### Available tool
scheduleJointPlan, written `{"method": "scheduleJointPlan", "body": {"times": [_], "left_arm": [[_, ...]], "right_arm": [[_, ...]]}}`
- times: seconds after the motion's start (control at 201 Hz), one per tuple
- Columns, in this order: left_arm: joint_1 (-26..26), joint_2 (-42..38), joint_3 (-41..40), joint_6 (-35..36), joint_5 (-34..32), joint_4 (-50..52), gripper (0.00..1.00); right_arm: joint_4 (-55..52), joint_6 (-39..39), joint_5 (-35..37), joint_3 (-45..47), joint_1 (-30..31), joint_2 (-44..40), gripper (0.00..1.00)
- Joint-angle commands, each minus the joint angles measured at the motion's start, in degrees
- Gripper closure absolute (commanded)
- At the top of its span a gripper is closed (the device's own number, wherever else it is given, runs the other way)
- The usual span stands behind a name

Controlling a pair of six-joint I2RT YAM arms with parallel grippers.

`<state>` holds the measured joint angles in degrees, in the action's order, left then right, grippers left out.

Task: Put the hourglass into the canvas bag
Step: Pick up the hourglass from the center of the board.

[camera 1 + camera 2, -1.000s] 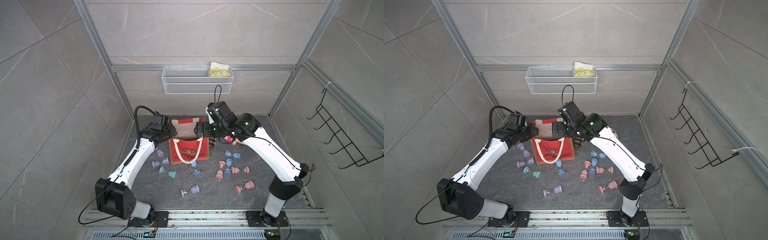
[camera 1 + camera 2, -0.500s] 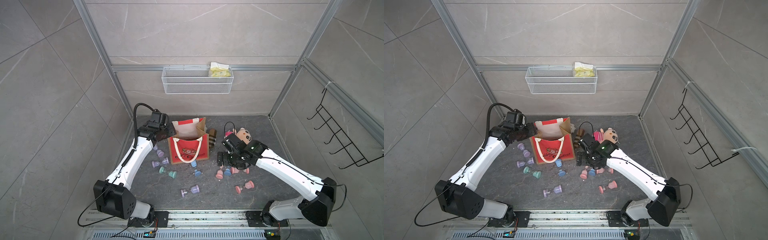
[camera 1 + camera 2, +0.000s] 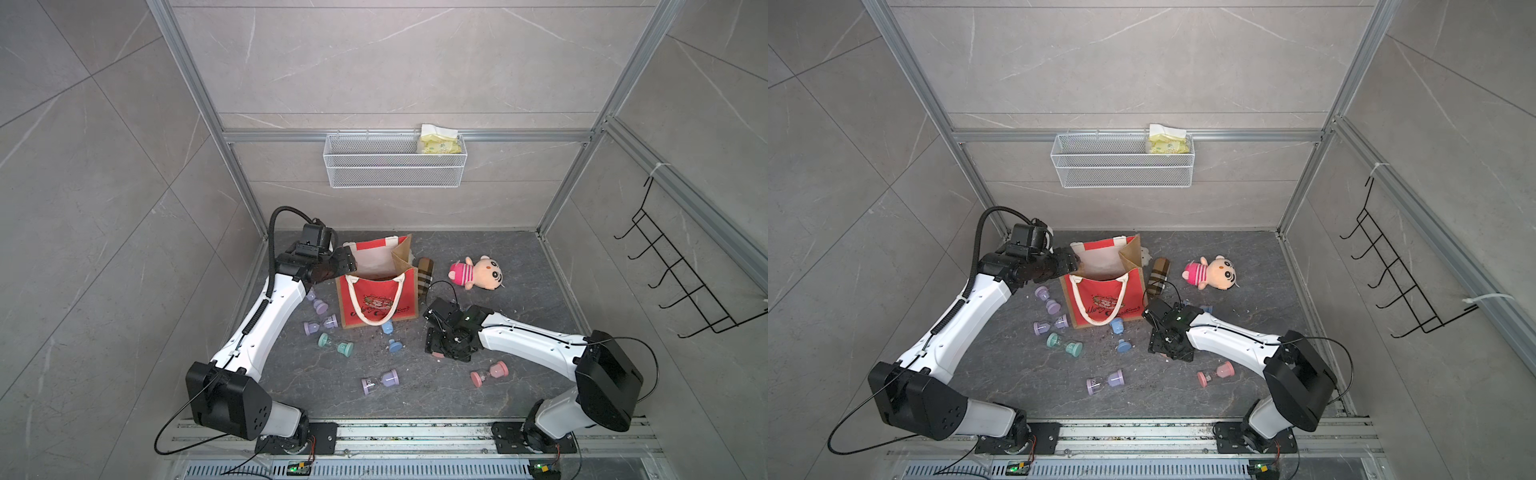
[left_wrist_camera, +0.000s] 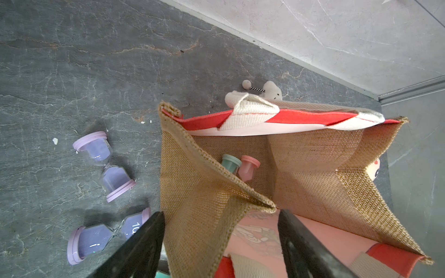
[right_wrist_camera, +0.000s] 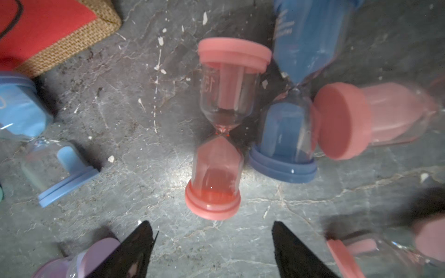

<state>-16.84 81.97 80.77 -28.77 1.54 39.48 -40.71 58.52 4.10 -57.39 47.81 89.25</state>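
Observation:
The canvas bag stands open on the dark floor, red front panel facing me. A green hourglass and a pink one lie inside it. My left gripper is open, its fingers straddling the folded tan burlap side. My right gripper is open low over the floor right of the bag. A pink hourglass lies on its side just beyond its fingertips, not between them. In both top views the gripper covers most of this hourglass.
A blue hourglass and another pink one lie just right of the pink hourglass. Several more lie scattered: purple, pink, green, blue. A plaid cylinder and a plush doll lie right of the bag.
My right arm swung from the bag's mouth down to the floor right of the bag, and its jaws narrowed somewhat. My left gripper's jaws widened at the bag's side.

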Motion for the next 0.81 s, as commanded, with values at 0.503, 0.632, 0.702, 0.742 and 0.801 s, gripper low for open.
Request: {"method": "scheduleJointPlan", "body": {"times": [0.503,0.632,0.702,0.742,0.801], "left_arm": [[0.1,-1.7,1.3,1.4,2.0,0.8,0.12],[0.1,-1.5,1.8,1.4,2.2,0.8,0.11],[0.2,-1.5,2.0,1.4,2.2,0.8,0.10],[0.1,-1.4,1.9,1.4,2.2,0.8,0.10],[0.1,-1.3,1.9,1.4,2.0,0.8,0.09]], "right_arm": [[3.8,4.6,6.4,-0.4,1.4,8.5,0.28],[4.0,3.3,6.3,-0.9,1.3,10.0,0.31],[3.4,2.5,6.4,-1.6,1.3,11.1,0.32],[3.4,2.3,6.5,-1.8,1.3,11.4,0.33],[3.5,2.3,6.8,-2.0,1.3,11.7,0.35]]}}
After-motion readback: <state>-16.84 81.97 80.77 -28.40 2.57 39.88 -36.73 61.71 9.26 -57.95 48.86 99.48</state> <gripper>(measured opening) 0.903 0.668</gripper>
